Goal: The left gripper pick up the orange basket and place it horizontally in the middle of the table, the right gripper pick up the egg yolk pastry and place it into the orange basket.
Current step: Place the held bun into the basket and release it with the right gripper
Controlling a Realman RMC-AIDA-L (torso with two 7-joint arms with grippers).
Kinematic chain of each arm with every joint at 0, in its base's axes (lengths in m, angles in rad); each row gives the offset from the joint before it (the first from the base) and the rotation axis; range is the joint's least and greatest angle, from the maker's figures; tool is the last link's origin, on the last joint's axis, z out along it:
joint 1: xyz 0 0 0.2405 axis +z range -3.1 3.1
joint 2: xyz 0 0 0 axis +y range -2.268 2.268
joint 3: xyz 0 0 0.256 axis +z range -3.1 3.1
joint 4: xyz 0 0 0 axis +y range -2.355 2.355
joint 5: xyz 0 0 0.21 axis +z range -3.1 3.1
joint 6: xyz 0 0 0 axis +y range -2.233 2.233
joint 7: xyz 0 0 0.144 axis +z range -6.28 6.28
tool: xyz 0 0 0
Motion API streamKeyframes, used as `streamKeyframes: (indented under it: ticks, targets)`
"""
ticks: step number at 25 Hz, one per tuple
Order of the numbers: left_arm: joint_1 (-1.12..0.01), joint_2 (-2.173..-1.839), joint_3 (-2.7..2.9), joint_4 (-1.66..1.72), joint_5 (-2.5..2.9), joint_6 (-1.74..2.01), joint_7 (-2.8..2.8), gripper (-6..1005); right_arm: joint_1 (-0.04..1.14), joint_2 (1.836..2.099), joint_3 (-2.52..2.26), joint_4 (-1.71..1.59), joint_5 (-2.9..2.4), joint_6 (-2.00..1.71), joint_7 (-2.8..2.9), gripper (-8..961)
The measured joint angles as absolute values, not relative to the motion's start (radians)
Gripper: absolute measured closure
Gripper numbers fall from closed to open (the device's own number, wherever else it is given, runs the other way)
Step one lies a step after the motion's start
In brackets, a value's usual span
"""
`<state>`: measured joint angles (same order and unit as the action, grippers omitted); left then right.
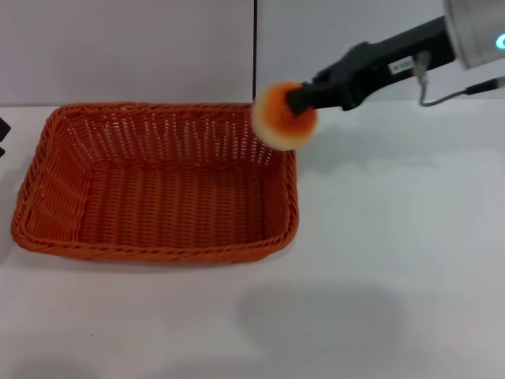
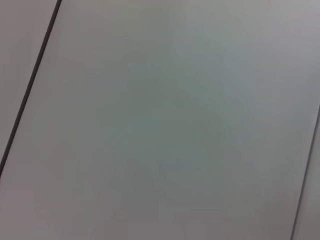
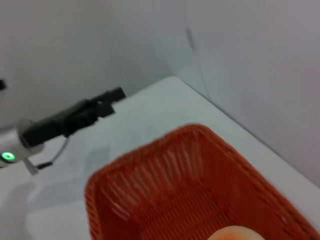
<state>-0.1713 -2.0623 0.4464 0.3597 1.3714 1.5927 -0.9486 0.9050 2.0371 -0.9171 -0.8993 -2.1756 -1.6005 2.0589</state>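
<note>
The orange basket [image 1: 158,189] lies lengthwise on the white table [image 1: 394,237], left of centre and empty. My right gripper [image 1: 297,103] is shut on the egg yolk pastry [image 1: 276,122] and holds it in the air over the basket's far right corner. In the right wrist view the basket [image 3: 165,200] fills the lower part and the top of the pastry [image 3: 232,234] peeks in at the edge. My left gripper [image 3: 117,94] stays off beyond the basket's left end; only a black bit of it [image 1: 2,134] shows in the head view.
A grey wall with a dark vertical seam [image 1: 255,47] stands behind the table. The left wrist view shows only a plain grey surface [image 2: 160,120] with dark seams. White tabletop stretches right of and in front of the basket.
</note>
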Motion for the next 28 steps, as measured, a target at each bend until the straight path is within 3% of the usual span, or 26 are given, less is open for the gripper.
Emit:
streamKeyframes:
  ticks: [6,10,16,21,23,27,28]
  targets:
    - [-0.168,-2.062,0.446,0.351,1.371,1.609,-0.948,167,0.919,2.049,-0.922,-0.777,-2.085,-1.570,1.863,922]
    - [-0.164,-2.062,0.446,0.344,1.371,1.611,-0.948,167,0.897,2.072,-0.923,-0.754,-2.046,-1.516,1.788,923]
    - [-0.164,-2.062,0.448,0.330,1.371,1.615,-0.948,166,0.878,2.072,-0.921,-0.714,-2.004,-1.458,1.733,863]
    - [-0.166,-2.061,0.451,0.326,1.371,1.618,-0.948,166,0.833,2.072,-0.916,-0.744,-1.987,-1.452,1.718,697]
    - [-0.167,-2.061,0.453,0.326,1.371,1.619,-0.948,166,0.789,2.074,-0.921,-0.773,-1.953,-1.458,1.712,469]
    - [-0.168,-2.062,0.454,0.326,1.371,1.619,-0.946,166,0.694,2.076,-0.924,-0.803,-1.842,-1.487,1.664,393]
    - [-0.166,-2.062,0.454,0.326,1.371,1.623,-0.932,166,0.622,2.076,-0.924,-0.814,-1.740,-1.509,1.599,374]
